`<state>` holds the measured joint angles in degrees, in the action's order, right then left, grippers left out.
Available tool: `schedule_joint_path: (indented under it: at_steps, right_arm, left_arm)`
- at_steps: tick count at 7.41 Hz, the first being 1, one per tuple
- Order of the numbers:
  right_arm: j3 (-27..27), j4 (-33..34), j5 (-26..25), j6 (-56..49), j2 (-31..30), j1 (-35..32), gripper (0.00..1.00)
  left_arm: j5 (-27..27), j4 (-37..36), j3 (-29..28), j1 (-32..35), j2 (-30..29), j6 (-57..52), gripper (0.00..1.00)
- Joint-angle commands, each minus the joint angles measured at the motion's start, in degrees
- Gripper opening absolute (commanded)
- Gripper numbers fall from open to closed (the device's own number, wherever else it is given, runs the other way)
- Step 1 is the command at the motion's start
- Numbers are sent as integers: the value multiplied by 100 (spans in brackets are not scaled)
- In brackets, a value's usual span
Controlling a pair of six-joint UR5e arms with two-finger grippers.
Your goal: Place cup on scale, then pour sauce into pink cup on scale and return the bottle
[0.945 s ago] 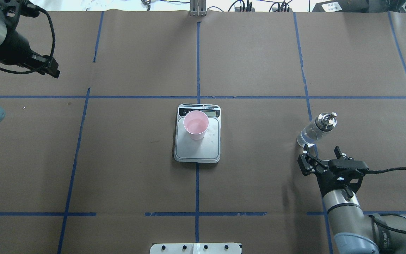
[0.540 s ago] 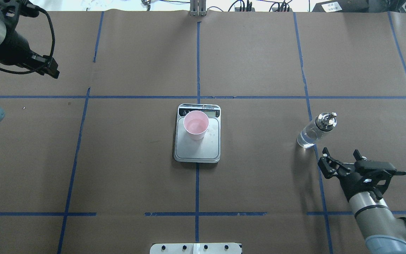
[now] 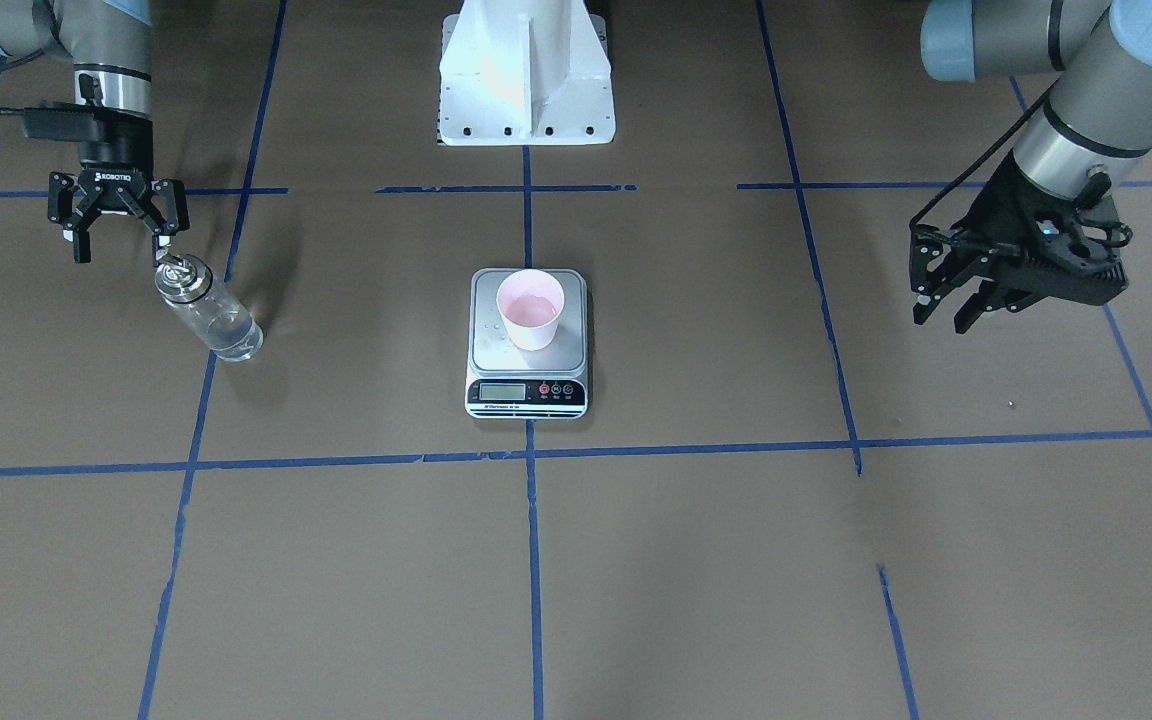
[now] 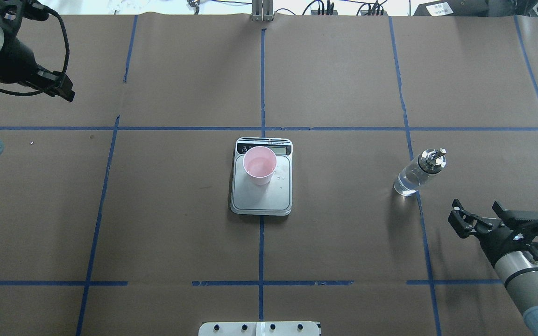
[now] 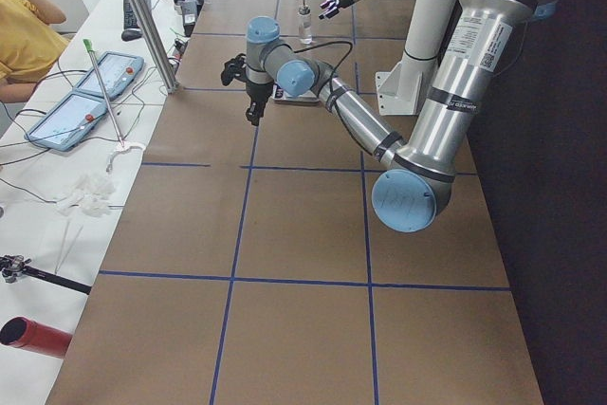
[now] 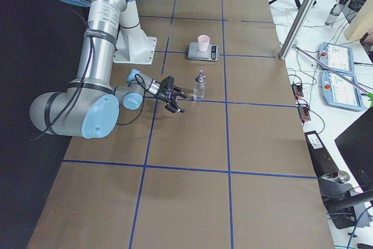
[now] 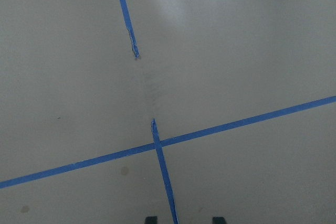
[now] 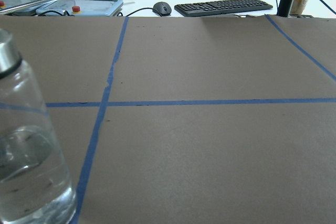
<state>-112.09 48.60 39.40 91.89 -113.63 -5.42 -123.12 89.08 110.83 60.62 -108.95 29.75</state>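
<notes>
- Nearest the robot's base, the right hand (image 4: 475, 205) hangs with its jaws spread wide and nothing between them. It is near the bottle but apart from it, on the base side.
- Just beyond it, the small clear glass bottle with the silver pour-spout cap (image 4: 414, 175) stands upright on the brown paper-covered table (image 4: 343, 233), touching a blue tape line. The clear sauce (image 4: 405, 183) fills only its lower part.
- I judge the pour finished and the bottle returned. What remains is getting the right arm clear.
- To do that well, I would keep the jaws wide and draw straight back toward the base, with no sideways sweep.
- In the front-facing view one finger seems to overlap the spout, though the overhead view shows a gap. I would trust the overhead view and watch that tall, narrow bottle for any wobble.
- Farther out, at mid-table, the flat silver-grey digital scale (image 4: 262, 198) carries the small pale pink tapered cup (image 4: 259, 164) on its platform, toward the display end. Liquid seems to glisten inside the cup.
- Farthest, the left hand (image 3: 941, 320) hovers well apart from everything, its jaws parted and empty. I would leave it parked.
</notes>
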Motion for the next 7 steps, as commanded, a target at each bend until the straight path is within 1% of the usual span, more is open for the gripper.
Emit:
schedule_joint_path:
  at_steps: [1,2,3,4,5,6,7]
  right_arm:
    - [187,-647,977,-879,-19,-781,100]
    - [231,-911,1347,-1336,-10,-1176,100]
    - [232,-1052,2073,-1775,-1,-1729,100]
    - [215,-1054,2672,-2163,60,-2256,100]
    - [197,-1054,3313,-2480,122,-2792,100]
    - [214,-1054,3781,-2622,209,-3224,100]
    - [232,-1019,4368,-2998,315,-3750,100]
  left_arm:
    - [-19,-5,-78,239,93,-398,46]
    - [-54,-5,-192,379,102,-635,46]
    - [-211,4,-419,633,171,-1072,46]
    - [-404,13,-735,931,181,-1642,46]
    - [-467,13,-1051,1265,181,-2196,46]
    - [-476,47,-1403,1590,181,-2706,46]
    - [-580,74,-1859,1976,164,-3416,45]
